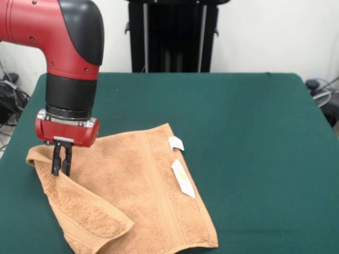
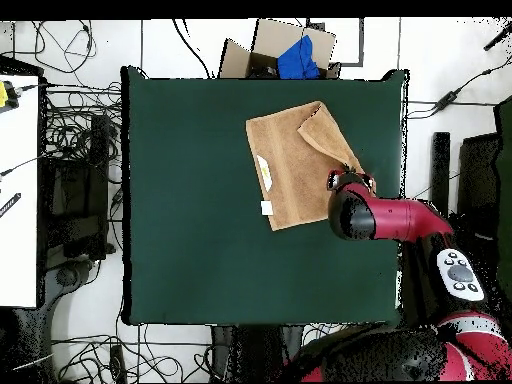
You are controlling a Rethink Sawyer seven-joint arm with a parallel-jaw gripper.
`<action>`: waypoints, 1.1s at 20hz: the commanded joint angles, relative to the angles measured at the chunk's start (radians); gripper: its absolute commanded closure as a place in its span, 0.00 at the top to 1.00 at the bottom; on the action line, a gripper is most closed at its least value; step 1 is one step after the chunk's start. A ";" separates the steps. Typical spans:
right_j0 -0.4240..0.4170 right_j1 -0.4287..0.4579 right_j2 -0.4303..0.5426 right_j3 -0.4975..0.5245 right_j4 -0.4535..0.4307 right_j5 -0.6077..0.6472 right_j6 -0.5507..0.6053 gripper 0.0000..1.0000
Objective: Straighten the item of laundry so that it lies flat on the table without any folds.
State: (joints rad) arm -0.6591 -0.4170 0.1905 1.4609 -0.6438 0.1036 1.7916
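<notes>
The item of laundry (image 1: 143, 180) is an orange-tan towel lying on the green table (image 1: 254, 132) toward the front left of the front view. Its left side is folded over into a thick flap (image 1: 90, 211), and two white tags (image 1: 183, 179) show at the right border band. My gripper (image 1: 61, 172) points down at a tilt at the flap's upper end, its fingers close together and pinching the towel's folded edge. From overhead, the towel (image 2: 295, 165) sits near the table's (image 2: 190, 200) upper right corner, and the arm's wrist (image 2: 350, 182) covers the gripper.
The towel's front corner reaches close to the table's front edge (image 1: 175, 251). A cardboard box with a blue cloth (image 2: 290, 50) sits just off the table beyond the towel. Cables (image 2: 80, 150) and a white bench (image 2: 15, 190) lie off the table's side.
</notes>
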 commanded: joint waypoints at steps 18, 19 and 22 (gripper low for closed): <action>0.002 -0.174 0.032 0.191 0.077 0.136 0.074 0.00; 0.003 -0.186 0.034 0.200 0.084 0.139 0.076 0.00; 0.009 -0.238 0.042 0.251 0.118 0.149 0.089 0.00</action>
State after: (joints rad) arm -0.6731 -0.5549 0.1877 1.5545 -0.5898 0.1077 1.7916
